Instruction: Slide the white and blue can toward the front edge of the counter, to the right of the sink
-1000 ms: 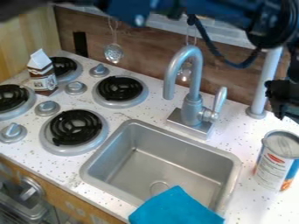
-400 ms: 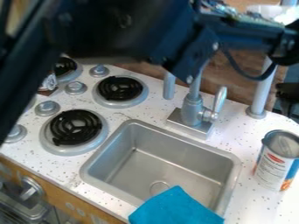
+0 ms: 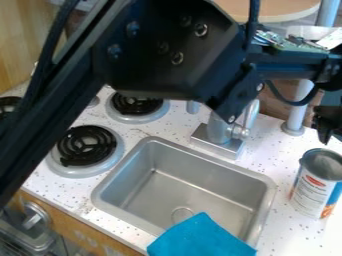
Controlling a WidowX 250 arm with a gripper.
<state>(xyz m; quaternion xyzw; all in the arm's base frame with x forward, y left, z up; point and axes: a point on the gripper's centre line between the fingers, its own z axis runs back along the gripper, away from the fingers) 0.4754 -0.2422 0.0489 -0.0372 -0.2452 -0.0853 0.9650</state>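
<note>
Now the arm (image 3: 167,55) has swung across the stove and in front of the faucet (image 3: 219,131), and the claw (image 3: 330,137) sits slightly lower at the right edge, near the open can (image 3: 312,192) standing upright on the table (image 3: 274,145). That leaves the can nearest to the claw but apart from it and unmoved; whether the claw is released or clenched, I cannot tell. Counted: one can, one faucet, one sink (image 3: 200,172), one blue cloth (image 3: 200,237) over its near edge, and three burners (image 3: 87,145) at least partly visible
</note>
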